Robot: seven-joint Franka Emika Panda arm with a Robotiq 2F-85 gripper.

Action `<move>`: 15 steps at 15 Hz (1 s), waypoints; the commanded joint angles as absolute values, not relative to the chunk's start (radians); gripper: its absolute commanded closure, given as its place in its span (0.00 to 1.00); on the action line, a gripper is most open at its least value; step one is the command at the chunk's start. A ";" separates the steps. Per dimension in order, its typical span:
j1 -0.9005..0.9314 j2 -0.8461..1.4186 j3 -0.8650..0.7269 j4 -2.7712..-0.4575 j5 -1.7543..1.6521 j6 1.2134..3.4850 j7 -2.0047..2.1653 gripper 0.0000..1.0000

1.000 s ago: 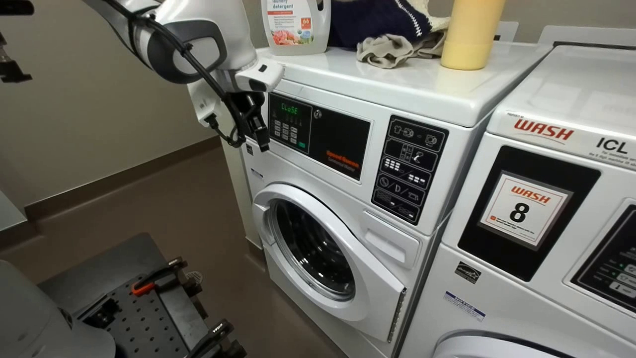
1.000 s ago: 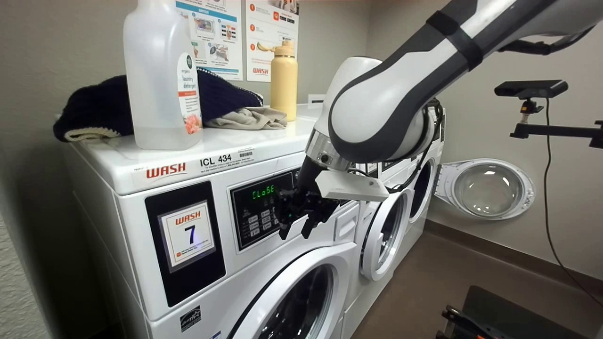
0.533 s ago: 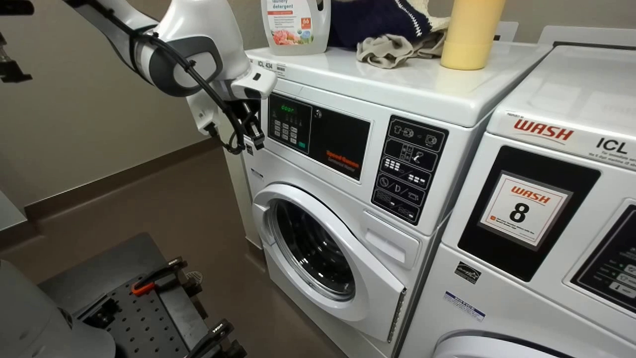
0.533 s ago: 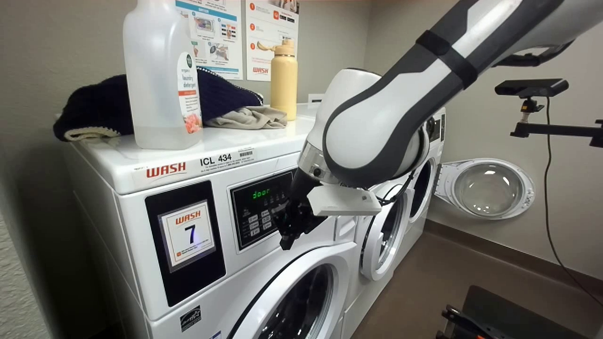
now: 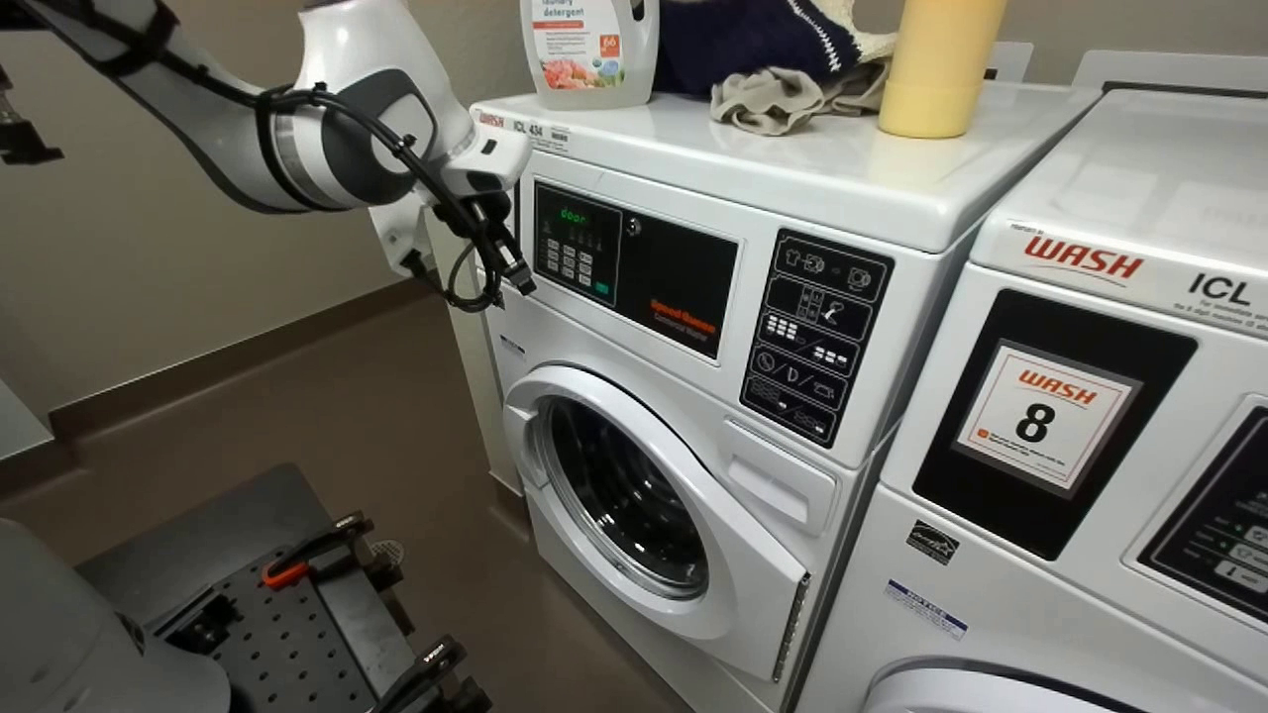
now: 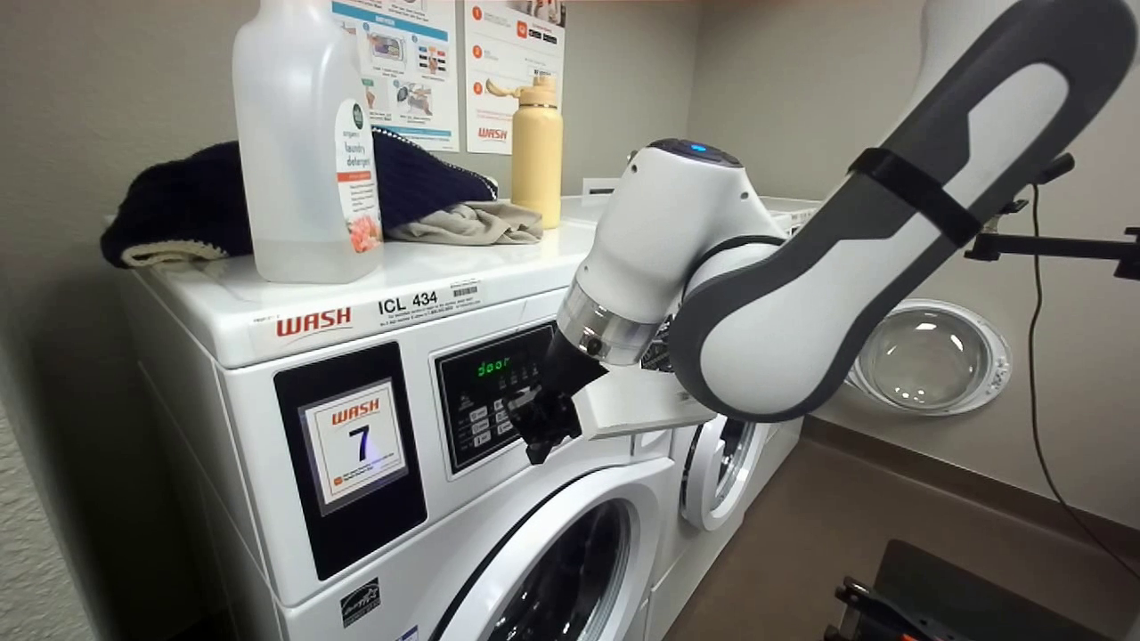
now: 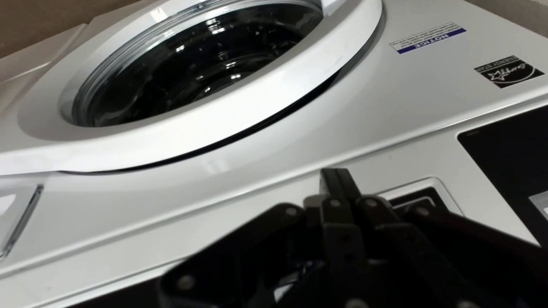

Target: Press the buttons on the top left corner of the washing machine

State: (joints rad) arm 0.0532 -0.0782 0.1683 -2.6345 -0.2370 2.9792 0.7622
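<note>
While brown floor [image 5: 396,396] at left in an exterior view seems to allow backing off, the gripper [image 5: 523,284], fingers [image 7: 348,188] pressed together in the wrist view, hangs near the buttons [image 5: 570,262], top left on the washing machine [image 5: 693,401]. No press visible; pushing looks all to do! Below, the round door [image 5: 634,500] bulges, an edge to clear.

The washer [image 5: 688,396] is white, the tool [image 7: 338,179] black.

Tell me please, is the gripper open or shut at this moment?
Shut. In the wrist view, the gripper has its two fingertips side by side, with no visible gap between them.
</note>
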 commanded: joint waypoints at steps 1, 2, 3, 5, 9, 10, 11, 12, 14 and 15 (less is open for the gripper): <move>-0.001 -0.128 0.208 -2.643 -0.425 2.955 0.962 0.98; -0.011 -0.137 0.217 -2.639 -0.484 2.942 1.024 0.97; -0.020 -0.143 0.228 -2.636 -0.535 2.931 1.080 0.97; -0.029 -0.149 0.249 -2.630 -0.615 2.914 1.174 0.96; -0.023 -0.150 0.282 -2.629 -0.704 2.888 1.293 0.96; -0.023 -0.150 0.291 -2.629 -0.720 2.878 1.315 0.96; -0.026 -0.156 0.299 -2.630 -0.745 2.866 1.343 0.96; -0.031 -0.165 0.308 -2.630 -0.775 2.850 1.378 0.97; -0.040 -0.184 0.317 -2.632 -0.847 2.821 1.451 0.97; -0.047 -0.195 0.323 -2.632 -0.892 2.803 1.492 0.97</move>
